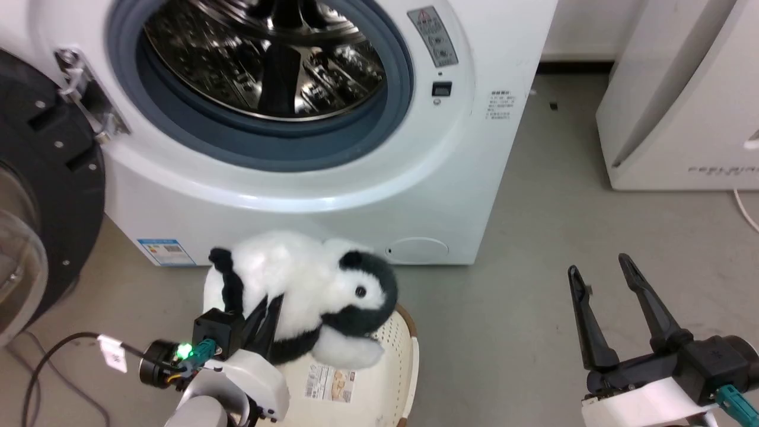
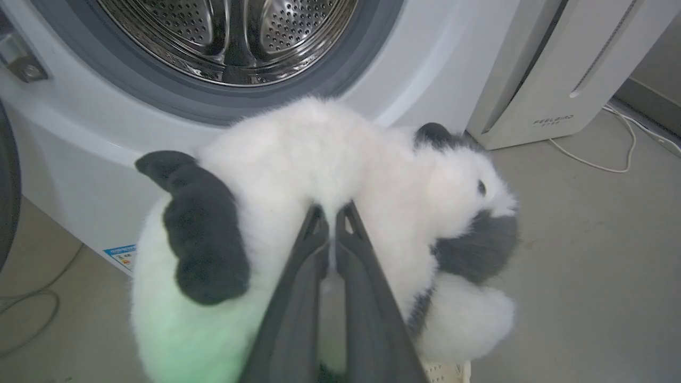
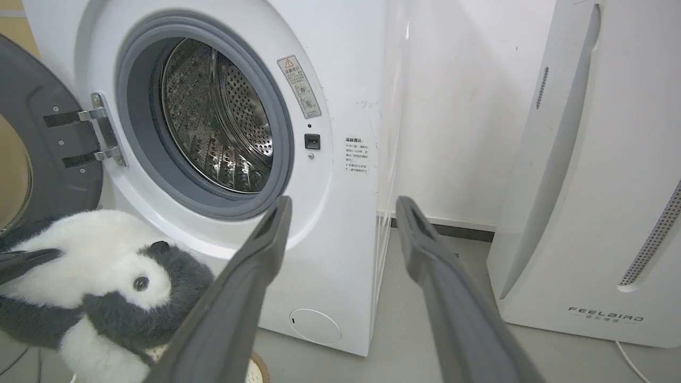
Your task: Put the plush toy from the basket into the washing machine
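Panda plush toy (image 1: 296,279) is clamped by the left gripper (image 2: 330,213), over the basket (image 1: 409,350) and before the open-doored washing machine (image 1: 462,196). Right gripper (image 1: 598,265) is spread, empty.

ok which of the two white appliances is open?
The washing machine, left of the FEELBIRD appliance: its black-framed door is swung aside, exposing the steel drum.
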